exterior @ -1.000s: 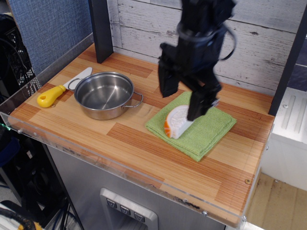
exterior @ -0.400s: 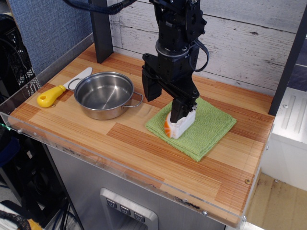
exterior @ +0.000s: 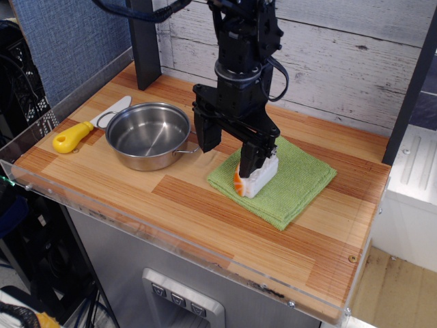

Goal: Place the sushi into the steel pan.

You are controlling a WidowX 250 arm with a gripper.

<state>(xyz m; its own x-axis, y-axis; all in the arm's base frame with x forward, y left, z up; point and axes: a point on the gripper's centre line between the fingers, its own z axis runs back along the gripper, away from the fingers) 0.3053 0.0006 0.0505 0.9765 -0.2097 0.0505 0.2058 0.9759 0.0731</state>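
Observation:
The sushi (exterior: 255,180), a white block with an orange end, lies on a green cloth (exterior: 293,181) right of the middle of the table. The steel pan (exterior: 148,135) stands empty to its left, with a wire loop handle (exterior: 193,147) facing the cloth. My black gripper (exterior: 228,150) is open, low over the cloth's left edge. Its right finger (exterior: 250,158) stands on or just in front of the sushi's top and hides part of it. Its left finger (exterior: 205,139) hangs by the pan's handle. The sushi is not between the fingers.
A toy knife with a yellow handle (exterior: 72,137) lies left of the pan. A dark post (exterior: 143,42) stands at the back left. A clear acrylic rim (exterior: 136,219) runs along the table's front edge. A plank wall is behind.
My gripper has moved left and come lower, so its right finger now covers the sushi's top. The sushi stays on the cloth. The pan and knife have not moved.

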